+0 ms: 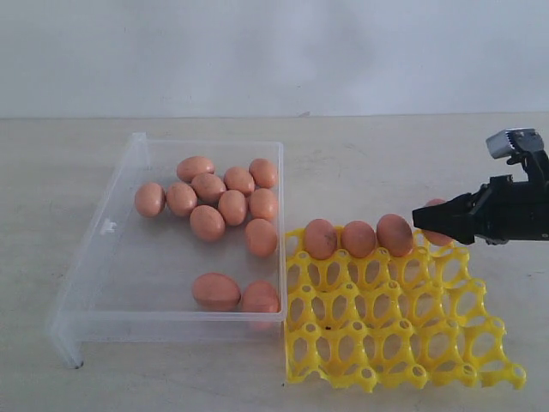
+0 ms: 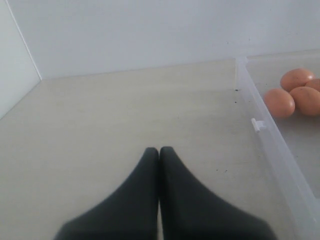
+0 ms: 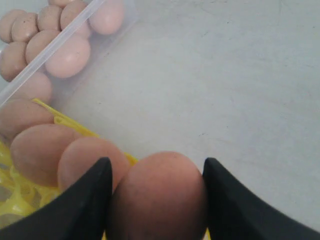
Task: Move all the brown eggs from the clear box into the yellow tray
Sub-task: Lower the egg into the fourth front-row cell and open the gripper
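Currently the right tool [image 3: 156, 165] clasps an egg [image 3: 160, 200] at the yellow tray's [image 1: 390, 339] far corner cup; released off-centre, it could roll onto the surface [image 1: 412, 154]. Meanwhile the left tool [image 2: 159, 152] is closed, empty.

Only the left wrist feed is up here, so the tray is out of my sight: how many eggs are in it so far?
Observer: Three eggs sit in the far row of the yellow tray.
Operator: And the right arm?
Observer: Its right fingers grip a fourth egg at that row's end cup.
Operator: How many are in the box?
Observer: Twelve lie in the clear box, two of them apart near its front wall.
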Tool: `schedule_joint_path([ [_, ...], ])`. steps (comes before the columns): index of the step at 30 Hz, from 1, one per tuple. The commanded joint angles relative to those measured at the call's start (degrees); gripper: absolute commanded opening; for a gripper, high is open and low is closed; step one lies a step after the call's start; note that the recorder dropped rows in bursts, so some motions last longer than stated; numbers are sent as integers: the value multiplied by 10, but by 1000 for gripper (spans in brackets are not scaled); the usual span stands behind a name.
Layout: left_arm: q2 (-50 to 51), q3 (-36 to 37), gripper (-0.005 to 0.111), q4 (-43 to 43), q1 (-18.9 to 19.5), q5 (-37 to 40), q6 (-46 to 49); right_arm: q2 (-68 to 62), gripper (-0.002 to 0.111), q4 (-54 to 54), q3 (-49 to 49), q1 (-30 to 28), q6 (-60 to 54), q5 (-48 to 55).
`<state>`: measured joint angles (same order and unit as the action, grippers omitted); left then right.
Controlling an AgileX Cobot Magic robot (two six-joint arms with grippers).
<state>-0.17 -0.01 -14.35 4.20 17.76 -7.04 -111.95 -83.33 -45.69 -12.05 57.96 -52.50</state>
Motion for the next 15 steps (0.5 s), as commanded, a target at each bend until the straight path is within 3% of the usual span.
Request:
schedule_joint_path([
  [1,2,0,-4,-1,-3,-4,-2,-1,0,19,-3,0,-9,1],
  [15,2,0,-4,-1,-3,-4,-2,-1,0,0,-3,0,-11,-36],
])
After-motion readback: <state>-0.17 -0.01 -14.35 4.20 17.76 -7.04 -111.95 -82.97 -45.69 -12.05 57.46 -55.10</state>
